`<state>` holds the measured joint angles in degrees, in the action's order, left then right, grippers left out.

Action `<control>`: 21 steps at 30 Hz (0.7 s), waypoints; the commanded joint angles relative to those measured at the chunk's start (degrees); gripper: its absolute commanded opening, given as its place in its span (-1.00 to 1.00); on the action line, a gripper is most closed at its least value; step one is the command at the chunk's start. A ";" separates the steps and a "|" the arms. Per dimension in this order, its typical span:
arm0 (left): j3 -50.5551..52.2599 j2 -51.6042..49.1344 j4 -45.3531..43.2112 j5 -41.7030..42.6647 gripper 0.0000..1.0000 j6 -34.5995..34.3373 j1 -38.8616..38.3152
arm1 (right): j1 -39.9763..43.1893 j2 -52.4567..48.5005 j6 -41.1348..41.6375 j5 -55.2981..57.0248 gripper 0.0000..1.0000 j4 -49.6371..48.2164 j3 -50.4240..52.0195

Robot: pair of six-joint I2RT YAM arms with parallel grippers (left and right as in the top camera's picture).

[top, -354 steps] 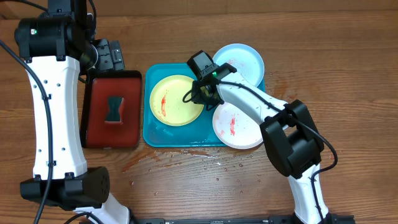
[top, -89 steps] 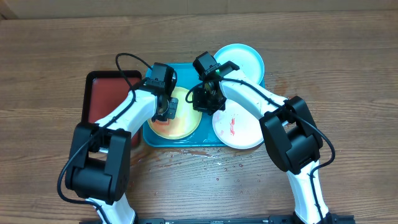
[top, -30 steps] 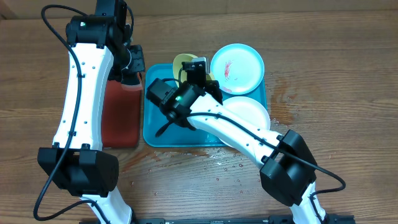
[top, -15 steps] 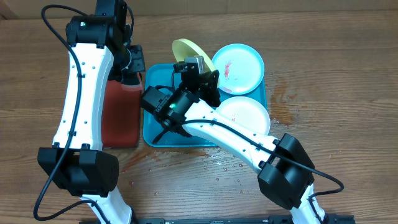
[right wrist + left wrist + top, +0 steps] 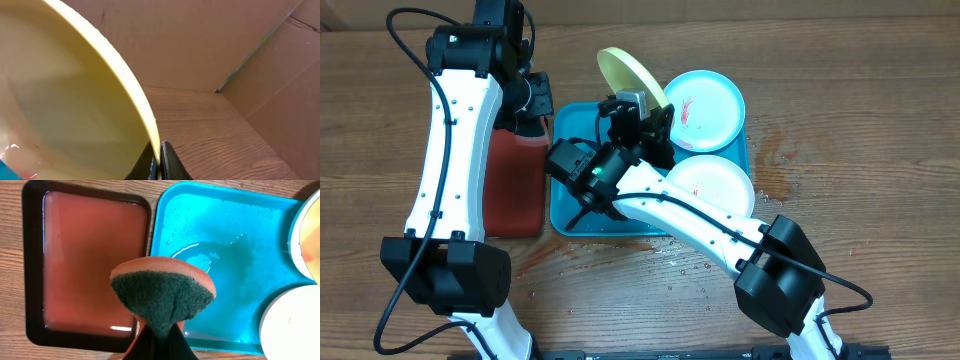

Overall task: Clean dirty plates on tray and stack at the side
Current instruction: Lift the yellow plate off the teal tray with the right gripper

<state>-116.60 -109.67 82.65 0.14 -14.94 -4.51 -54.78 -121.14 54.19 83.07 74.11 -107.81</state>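
My right gripper [image 5: 642, 100] is shut on the rim of the yellow-green plate [image 5: 630, 70], holding it tilted on edge above the far end of the turquoise tray [image 5: 570, 205]. In the right wrist view the rim [image 5: 145, 107] runs down between the closed jaws of that gripper [image 5: 160, 162]. The light cyan plate [image 5: 704, 98] with a red smear lies at the tray's far right. My right arm partly covers the white plate [image 5: 720, 185] at the near right. My left gripper [image 5: 159, 342] is shut on an orange-and-green sponge [image 5: 162, 292], up over the gap between the two trays.
A dark red, black-rimmed tray [image 5: 510, 190] holding liquid [image 5: 85, 260] lies left of the turquoise tray [image 5: 225, 255], whose floor is wet. Water drops spot the wood in front [image 5: 670, 265]. A brown cardboard wall [image 5: 210, 40] stands behind the table.
The right gripper has lifted the yellow-green plate higher and toward the far edge, tilting it more on edge. The left arm with the sponge has moved up and away from the plate.
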 commanded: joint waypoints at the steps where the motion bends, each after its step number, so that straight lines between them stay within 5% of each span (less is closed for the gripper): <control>1: 0.20 0.28 -0.24 -0.61 -0.92 -0.96 -0.33 | -0.11 2.45 3.10 3.08 -0.93 -0.61 -1.44; 10: 0.20 0.28 -0.17 -0.57 -0.92 -0.96 -0.33 | 0.22 2.75 2.51 1.57 -0.93 -0.76 -1.88; 21: 0.20 0.28 0.46 -0.59 -0.92 -0.96 -0.33 | 14.49 7.32 -29.97 -72.87 -0.93 -4.44 -1.88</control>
<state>-116.60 -109.67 82.76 0.14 -14.94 -4.51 -46.57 -120.57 35.11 34.72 70.74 -107.98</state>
